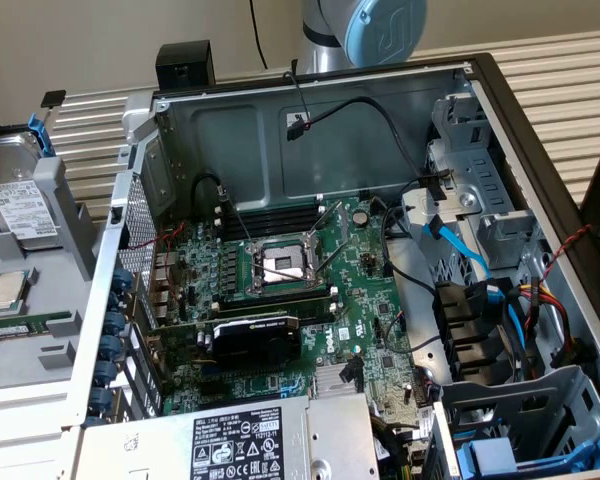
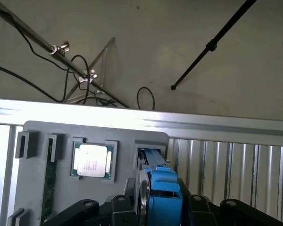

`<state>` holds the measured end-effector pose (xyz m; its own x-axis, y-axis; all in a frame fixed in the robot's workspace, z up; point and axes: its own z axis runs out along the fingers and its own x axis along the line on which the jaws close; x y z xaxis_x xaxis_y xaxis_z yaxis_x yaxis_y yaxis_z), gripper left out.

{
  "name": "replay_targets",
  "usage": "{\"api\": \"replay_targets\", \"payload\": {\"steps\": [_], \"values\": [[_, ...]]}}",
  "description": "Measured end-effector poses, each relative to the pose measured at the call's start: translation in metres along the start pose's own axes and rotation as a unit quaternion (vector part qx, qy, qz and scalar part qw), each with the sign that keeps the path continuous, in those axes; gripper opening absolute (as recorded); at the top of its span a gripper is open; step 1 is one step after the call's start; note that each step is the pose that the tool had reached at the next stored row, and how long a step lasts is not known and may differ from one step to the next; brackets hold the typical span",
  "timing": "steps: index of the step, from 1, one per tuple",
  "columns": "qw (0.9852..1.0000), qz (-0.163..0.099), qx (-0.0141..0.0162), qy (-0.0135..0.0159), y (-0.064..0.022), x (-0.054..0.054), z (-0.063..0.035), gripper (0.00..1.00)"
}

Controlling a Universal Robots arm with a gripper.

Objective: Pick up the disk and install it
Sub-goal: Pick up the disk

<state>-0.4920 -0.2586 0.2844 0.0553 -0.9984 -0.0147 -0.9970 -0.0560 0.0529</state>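
Note:
The disk (image 1: 25, 210) stands on edge in a slot of the grey parts tray (image 1: 50, 350) at the exterior view's left, outside the computer case. Its white label faces outward and its blue carrier frame (image 1: 42, 135) sticks up behind it. In the wrist view I look down on the disk's thin metal edge (image 2: 144, 197) and its blue carrier (image 2: 162, 193), which rise out of the tray slot. The black links (image 2: 87, 209) of my gripper sit on either side of the disk's upper end. The arm's blue-capped joint (image 1: 380, 28) shows behind the case.
A silver processor chip (image 2: 92, 160) and a green memory stick (image 2: 47, 188) lie in the tray beside the disk. The open case (image 1: 310, 120) holds the motherboard with a bare socket (image 1: 280, 265), a power supply box (image 1: 250, 445), loose cables and a drive bay (image 1: 520, 455) at the exterior view's lower right.

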Motion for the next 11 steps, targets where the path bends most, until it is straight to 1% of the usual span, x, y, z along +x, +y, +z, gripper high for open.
{"api": "replay_targets", "payload": {"steps": [5,11], "values": [[0.9998,0.022,0.0001,-0.0011,-0.0001,0.0000,0.0004,0.45],[0.9994,0.035,-0.0004,-0.0018,-0.0001,0.0001,0.0013,0.45]]}}
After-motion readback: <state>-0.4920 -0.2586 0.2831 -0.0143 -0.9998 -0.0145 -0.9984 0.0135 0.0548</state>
